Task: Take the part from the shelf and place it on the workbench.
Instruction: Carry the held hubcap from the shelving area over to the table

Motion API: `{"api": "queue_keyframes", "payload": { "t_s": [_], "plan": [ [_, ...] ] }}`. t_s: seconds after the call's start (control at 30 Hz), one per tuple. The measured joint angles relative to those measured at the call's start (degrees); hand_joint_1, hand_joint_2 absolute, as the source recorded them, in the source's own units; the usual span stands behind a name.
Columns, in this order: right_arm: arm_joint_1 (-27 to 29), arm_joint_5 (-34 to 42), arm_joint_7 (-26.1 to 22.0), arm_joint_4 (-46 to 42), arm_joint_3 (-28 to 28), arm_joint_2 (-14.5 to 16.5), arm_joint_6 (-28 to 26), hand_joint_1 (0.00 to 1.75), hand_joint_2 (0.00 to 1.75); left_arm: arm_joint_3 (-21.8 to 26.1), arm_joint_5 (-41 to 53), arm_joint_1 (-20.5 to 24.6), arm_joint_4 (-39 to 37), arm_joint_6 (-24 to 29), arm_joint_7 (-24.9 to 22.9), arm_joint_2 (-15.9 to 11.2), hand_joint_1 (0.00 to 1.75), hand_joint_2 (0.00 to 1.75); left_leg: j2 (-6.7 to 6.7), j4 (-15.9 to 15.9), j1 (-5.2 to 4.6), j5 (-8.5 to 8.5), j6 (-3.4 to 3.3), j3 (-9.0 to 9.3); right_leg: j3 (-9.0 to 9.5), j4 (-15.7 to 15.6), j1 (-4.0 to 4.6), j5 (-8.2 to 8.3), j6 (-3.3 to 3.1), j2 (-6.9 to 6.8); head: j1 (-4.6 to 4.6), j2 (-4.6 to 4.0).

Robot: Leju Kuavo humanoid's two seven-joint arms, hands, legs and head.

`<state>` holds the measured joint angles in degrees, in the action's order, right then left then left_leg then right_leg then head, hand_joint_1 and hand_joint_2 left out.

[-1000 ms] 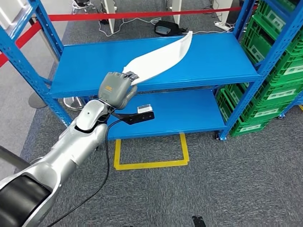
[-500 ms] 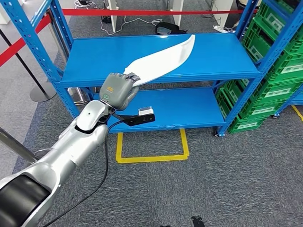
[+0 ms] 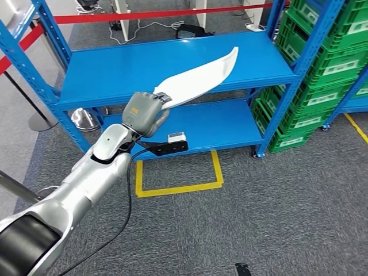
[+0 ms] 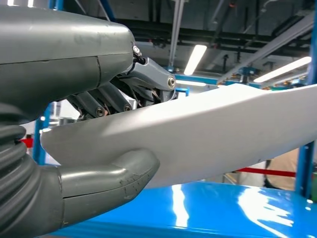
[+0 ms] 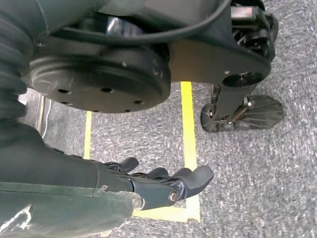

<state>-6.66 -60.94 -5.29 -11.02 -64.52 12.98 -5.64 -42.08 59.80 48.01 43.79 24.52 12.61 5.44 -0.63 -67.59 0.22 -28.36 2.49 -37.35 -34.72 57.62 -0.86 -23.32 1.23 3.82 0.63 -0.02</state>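
Blue shelf (image 3: 130,72); left hand (image 3: 142,112) grips one white part (image 3: 197,77).

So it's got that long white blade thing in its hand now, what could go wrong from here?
The left hand holds the white part at one end only, so the long free end could lever it loose or make it twist in the grip. That far tip hangs over the blue shelf, near the right upright; turning away carelessly might knock it against the frame.

The part (image 3: 197,76) juts from the left hand (image 3: 143,112) over the shelf (image 3: 108,69) — crates (image 3: 321,63) stacked to its right.
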Motion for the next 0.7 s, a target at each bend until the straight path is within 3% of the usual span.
{"api": "queue_keyframes", "payload": {
  "t_s": [0.07,0.13,0.2,0.27,0.33,0.4,0.43,0.47,0.5,0.57,0.6,0.63,0.7],
  "plan": [
    [-0.1,0.0,0.0,0.0,-0.1,0.0,0.0,0.0,1.75,-0.2,-0.1,0.1,0.1,-0.1,0.1,-0.2,1.75,1.75,-2.73,7.3,0.43,2.86,-0.02,3.97,-0.46,0.1,-0.03,0.3,0.51,1.16,0.0,0.01],
    [-0.2,0.0,0.0,0.0,-0.1,0.0,0.0,0.0,1.75,-0.3,-0.3,0.1,0.2,-0.4,0.1,-0.3,1.75,1.75,-4.43,10.5,0.71,2.92,-0.32,5.51,-1.2,0.2,-0.05,0.78,1.25,2.4,-0.01,0.02],
    [-0.1,0.0,0.0,0.0,-0.2,0.0,0.0,0.0,1.75,-0.4,-0.5,0.2,0.3,-0.7,0.2,-0.4,1.75,1.75,-3.26,11.0,0.76,2.73,-1.12,5.32,-1.97,0.2,-0.17,1.21,2.0,3.02,-0.03,0.02],
    [0.1,-0.1,-0.1,0.0,-0.3,-0.1,0.0,0.0,1.75,-0.5,-0.5,0.2,0.5,-0.7,0.2,-0.4,1.75,1.75,-1.86,11.1,0.77,3.0,-2.0,5.19,-3.41,2.3,0.0,-0.11,2.49,0.62,0.35,0.01],
    [0.0,-0.2,-0.1,0.0,-0.5,-0.1,0.0,0.0,1.75,-0.5,-0.5,0.2,0.6,-0.7,0.2,-0.6,1.75,1.75,-0.36,11.1,0.57,3.12,-2.48,5.12,-6.56,9.1,0.19,-3.71,2.75,-2.48,0.74,0.0],
    [-0.1,-0.2,-0.1,0.0,-0.5,-0.1,0.0,0.0,1.75,-0.6,-0.5,0.2,0.6,-0.7,0.2,-0.8,1.75,1.75,1.33,11.1,0.34,3.12,-2.59,5.07,-9.61,16.3,0.18,-6.43,2.87,-3.36,0.74,0.01],
    [-0.2,-0.2,-0.1,0.0,-0.6,-0.1,0.0,0.0,1.75,-0.6,-0.5,0.1,0.6,-0.7,0.2,-0.8,1.75,1.75,2.14,11.1,0.29,3.1,-2.62,5.07,-9.83,17.3,0.19,-6.39,2.85,-3.49,0.75,0.01],
    [-0.2,-0.2,-0.1,0.0,-0.6,-0.1,0.0,0.0,1.75,-0.7,-0.5,0.1,0.7,-0.7,0.2,-0.8,1.75,1.75,2.87,11.1,0.26,3.06,-2.6,5.11,-8.74,15.7,0.19,-5.26,2.8,-3.68,0.75,0.01],
    [-0.1,-0.2,-0.2,0.0,-0.6,-0.1,0.0,0.0,1.75,-0.7,-0.5,0.1,0.7,-0.7,0.2,-0.8,1.75,1.75,3.54,11.0,0.25,2.98,-2.53,5.18,-6.61,12.1,0.21,-3.42,2.73,-4.28,0.76,0.01],
    [-0.2,-0.2,-0.1,0.0,-0.6,-0.1,0.0,0.0,1.75,-0.7,-0.5,0.3,0.9,-0.7,0.2,-0.8,1.75,1.75,4.61,10.8,-0.06,2.72,-2.19,5.2,-2.36,4.3,0.52,-0.83,2.44,-6.8,0.78,0.01],
    [-0.2,-0.3,-0.1,0.0,-0.6,-0.1,0.0,0.0,1.75,-0.7,-0.5,0.4,0.9,-0.7,0.2,-0.9,1.75,1.75,5.07,10.7,-0.3,2.64,-1.98,5.16,-1.28,2.1,0.66,-0.32,2.1,-7.61,0.8,0.0],
    [-0.2,-0.3,-0.1,0.0,-0.6,-0.1,0.0,0.0,1.75,-0.7,-0.4,0.4,0.9,-0.7,0.2,-0.9,1.75,1.75,5.56,10.6,-0.54,2.62,-1.78,5.11,-1.09,1.4,0.83,-0.37,1.71,-7.84,0.79,0.0],
    [-0.2,-0.4,-0.2,0.0,-0.6,-0.1,0.0,0.0,1.75,-0.8,-0.4,0.5,1.0,-0.6,0.2,-0.9,1.75,1.75,6.4,10.6,-0.61,2.52,-1.31,5.05,-1.52,1.4,0.79,-0.13,0.83,-6.35,0.83,0.01]
  ]
}}
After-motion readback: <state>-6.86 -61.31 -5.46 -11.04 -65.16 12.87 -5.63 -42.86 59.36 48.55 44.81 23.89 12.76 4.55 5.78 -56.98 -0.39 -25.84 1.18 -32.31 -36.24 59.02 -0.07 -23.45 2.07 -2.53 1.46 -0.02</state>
